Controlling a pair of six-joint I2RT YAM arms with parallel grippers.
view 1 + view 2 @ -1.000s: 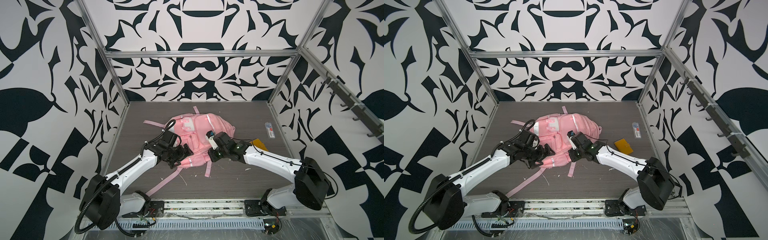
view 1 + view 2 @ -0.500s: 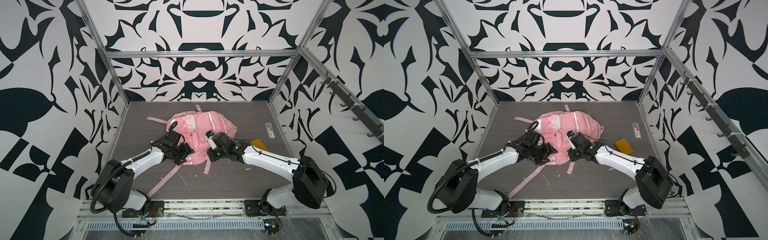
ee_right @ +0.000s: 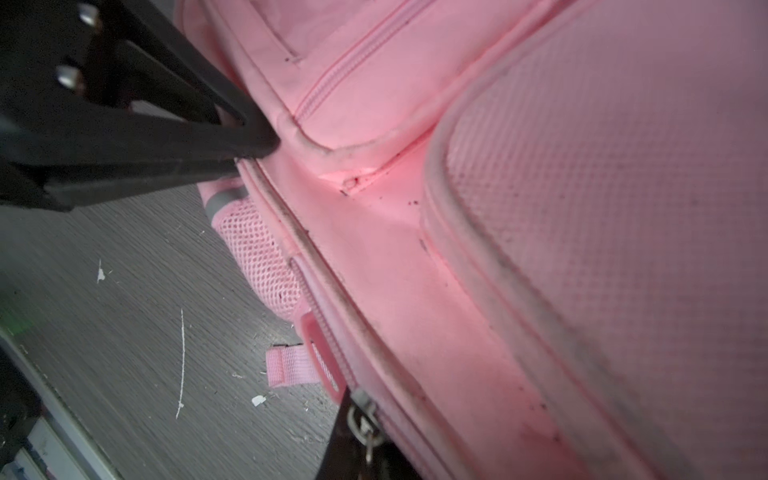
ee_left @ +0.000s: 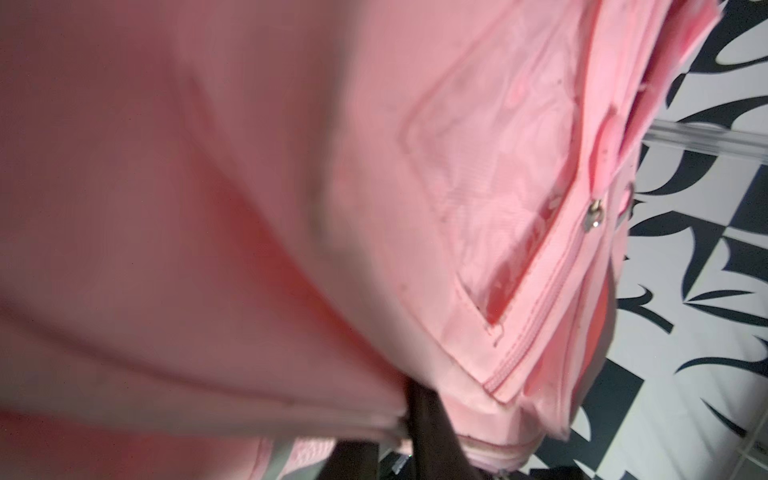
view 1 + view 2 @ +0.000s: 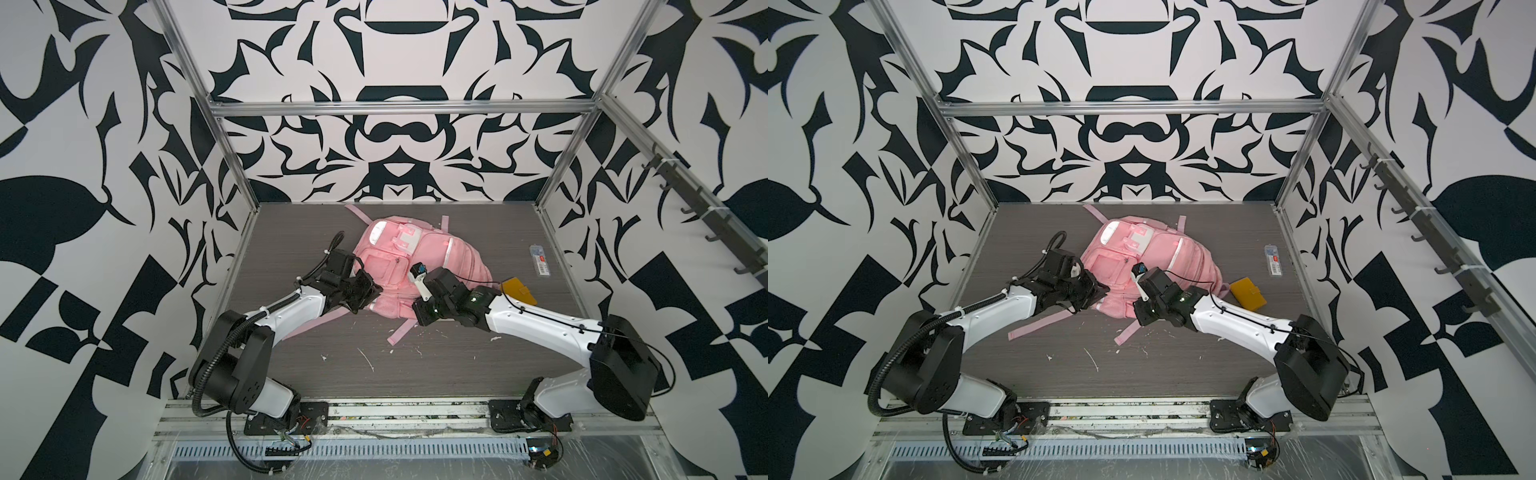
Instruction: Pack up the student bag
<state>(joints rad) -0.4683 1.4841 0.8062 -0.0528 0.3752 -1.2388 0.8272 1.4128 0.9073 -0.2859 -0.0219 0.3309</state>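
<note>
The student bag (image 5: 419, 257) (image 5: 1144, 259), a pink backpack, lies front up on the dark table in both top views. My left gripper (image 5: 371, 293) (image 5: 1101, 291) is at its near left edge, shut on a fold of pink fabric (image 4: 374, 415); one dark finger (image 4: 428, 419) shows against the cloth. My right gripper (image 5: 417, 311) (image 5: 1139, 315) is at the near right edge. In the right wrist view it (image 3: 353, 440) is shut on a metal zip pull (image 3: 365, 419) of the bag's side zip. The left gripper's fingers (image 3: 249, 141) press the bag there too.
A yellow wallet (image 5: 518, 291) (image 5: 1249, 293) lies right of the bag, behind the right arm. A clear flat pack with a red label (image 5: 540, 259) (image 5: 1275, 260) sits near the right wall. Loose pink straps (image 5: 399, 332) trail toward the front. White scraps dot the table (image 5: 365, 361).
The left gripper has closed on the bag's near left edge. The bag has turned and slid toward the back. The right gripper has kept its grip and barely moved.
</note>
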